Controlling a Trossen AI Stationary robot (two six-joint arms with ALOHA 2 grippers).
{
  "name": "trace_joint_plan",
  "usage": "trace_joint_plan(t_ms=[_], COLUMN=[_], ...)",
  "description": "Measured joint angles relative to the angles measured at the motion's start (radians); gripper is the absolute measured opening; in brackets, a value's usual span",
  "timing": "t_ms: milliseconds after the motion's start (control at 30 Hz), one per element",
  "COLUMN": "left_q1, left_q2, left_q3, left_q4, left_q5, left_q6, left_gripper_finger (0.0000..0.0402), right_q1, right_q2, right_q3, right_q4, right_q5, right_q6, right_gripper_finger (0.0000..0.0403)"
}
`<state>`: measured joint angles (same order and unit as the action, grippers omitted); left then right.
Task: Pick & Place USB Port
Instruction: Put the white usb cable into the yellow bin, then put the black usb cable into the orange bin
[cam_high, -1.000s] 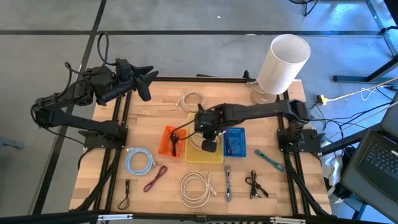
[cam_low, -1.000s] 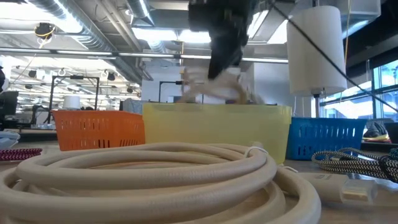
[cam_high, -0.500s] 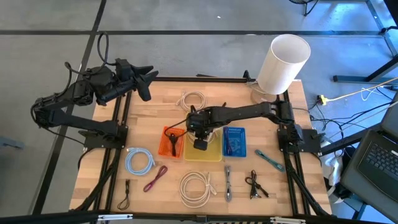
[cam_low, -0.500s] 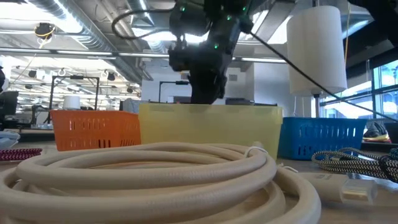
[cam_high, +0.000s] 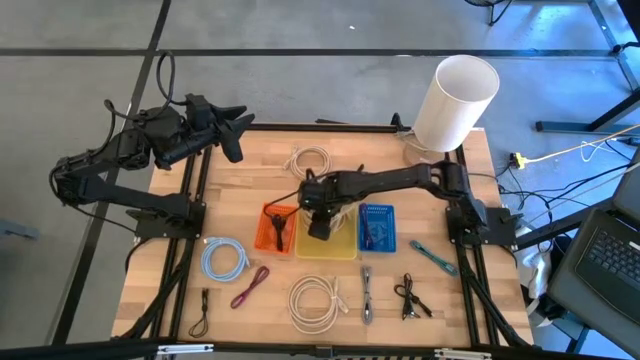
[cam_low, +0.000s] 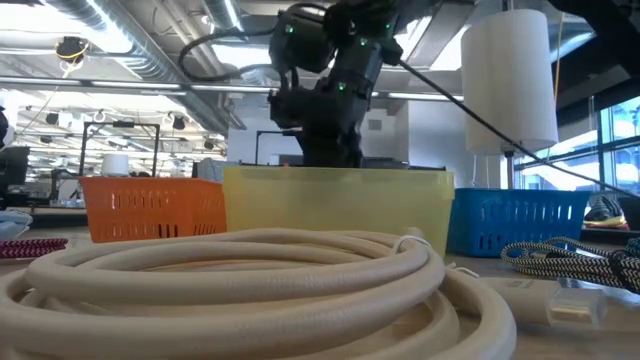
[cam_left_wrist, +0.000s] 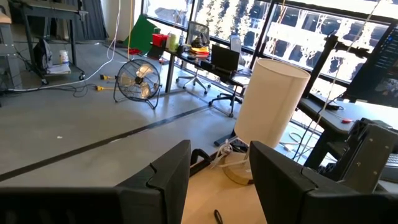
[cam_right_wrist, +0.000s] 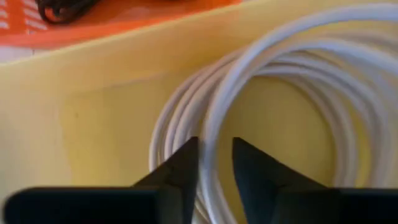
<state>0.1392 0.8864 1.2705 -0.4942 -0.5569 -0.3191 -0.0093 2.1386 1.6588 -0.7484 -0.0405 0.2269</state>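
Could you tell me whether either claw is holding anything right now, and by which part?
The right claw straddles one strand of the white cable coil inside the yellow bin; whether it grips cannot be told. The left claw holds nothing.

White coiled USB cable (cam_right_wrist: 261, 106) lies inside the yellow basket (cam_right_wrist: 93, 112).
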Motion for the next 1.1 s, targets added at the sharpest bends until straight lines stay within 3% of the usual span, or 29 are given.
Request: trace_joint_plan(t_ms=[167, 333, 633, 900, 1100], left_q1=[0.000, 0.000, 0.000, 0.000, 0.000], left_q2=[0.000, 0.000, 0.000, 0.000, 0.000], left_q3=[0.000, 0.000, 0.000, 0.000, 0.000], left_q4=[0.000, 0.000, 0.000, 0.000, -0.002], left_q5=[0.000, 0.000, 0.000, 0.000, 0.000], left_q6=[0.000, 0.000, 0.000, 0.000, 0.000], left_gripper_finger=[0.0158, 0.0158, 0.0158, 0.0158, 0.0158], right_q1=[0.000, 0.007, 0.080, 0.141, 0.158], right_q2=[-0.039, -0.110, -0.312, -0.484, -0.585], right_q3=[0.000, 0.000, 0.000, 0.000, 0.000], right_q4=[-0.012, -0.098, -0.227, -0.311, -0.371], right_q5=[0.038, 0.044, 0.186, 0.400, 0.483], right_q6=[0.016, 0.081, 0.162, 0.248, 0.328], right_gripper_finger=[0.0167, 0.0191, 0.0193, 0.0171, 0.0161])
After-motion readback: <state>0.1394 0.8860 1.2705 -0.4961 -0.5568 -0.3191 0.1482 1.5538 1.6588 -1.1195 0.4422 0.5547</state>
